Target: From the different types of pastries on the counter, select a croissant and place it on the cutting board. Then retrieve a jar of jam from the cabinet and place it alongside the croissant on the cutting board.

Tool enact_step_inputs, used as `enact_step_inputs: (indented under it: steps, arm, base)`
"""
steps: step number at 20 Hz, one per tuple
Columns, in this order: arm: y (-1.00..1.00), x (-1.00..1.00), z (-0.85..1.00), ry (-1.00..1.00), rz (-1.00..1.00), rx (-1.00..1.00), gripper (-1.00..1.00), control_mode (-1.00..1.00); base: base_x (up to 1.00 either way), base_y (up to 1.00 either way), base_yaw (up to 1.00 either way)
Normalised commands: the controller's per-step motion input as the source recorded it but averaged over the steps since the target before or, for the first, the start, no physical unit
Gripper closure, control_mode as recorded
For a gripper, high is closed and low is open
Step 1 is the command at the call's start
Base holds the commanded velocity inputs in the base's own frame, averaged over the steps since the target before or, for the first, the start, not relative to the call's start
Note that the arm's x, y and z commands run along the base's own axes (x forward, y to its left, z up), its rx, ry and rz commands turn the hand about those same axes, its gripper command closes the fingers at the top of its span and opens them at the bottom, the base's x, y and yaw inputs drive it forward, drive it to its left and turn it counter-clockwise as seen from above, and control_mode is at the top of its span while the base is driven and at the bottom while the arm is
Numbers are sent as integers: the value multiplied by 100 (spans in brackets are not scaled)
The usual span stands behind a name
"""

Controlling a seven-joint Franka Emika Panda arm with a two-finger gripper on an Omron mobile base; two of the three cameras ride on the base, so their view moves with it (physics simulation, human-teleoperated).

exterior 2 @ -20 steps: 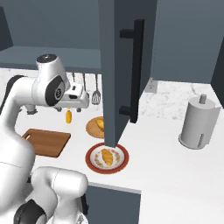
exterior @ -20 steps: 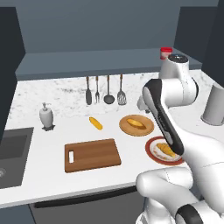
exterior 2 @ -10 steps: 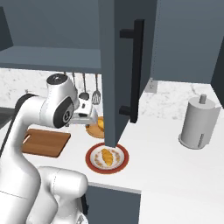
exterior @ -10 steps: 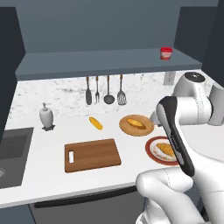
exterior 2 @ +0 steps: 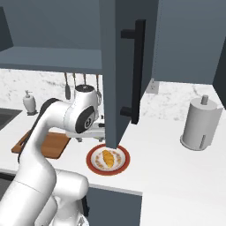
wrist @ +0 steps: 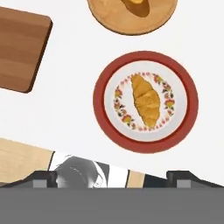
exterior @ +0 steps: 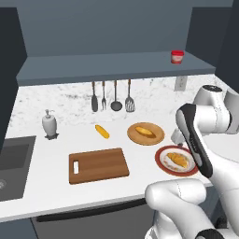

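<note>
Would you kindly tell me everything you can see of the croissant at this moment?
The croissant is a small golden-brown pastry with ridged segments, tapering toward both ends and only slightly curved. It lies flat in the middle of a round plate with a red rim and a floral ring on white, on the counter beside the round wooden plate. Nothing but its plate touches it; the cutting board lies apart.

golden croissant (wrist: 145, 101), red-rimmed floral plate (wrist: 105, 127), brown cutting board (exterior: 98, 165)

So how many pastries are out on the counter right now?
3: croissant on the red-rimmed plate, oval loaf on the round wooden plate, yellow roll lying bare behind the cutting board.
</note>
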Motion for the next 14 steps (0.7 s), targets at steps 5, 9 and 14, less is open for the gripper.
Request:
enact_step_inputs:
  steps: [5, 9, 14]
  arm:
    - [-15, 10, -63, 18, 9, 0, -100, -100]
    - [-30, 9, -59, 3, 12, 0, -100, -100]
    - [-6, 35, -49, 0, 7, -2, -100, -100]
  base:
    - [0, 0, 0]
    - [0, 0, 0]
    - [0, 0, 0]
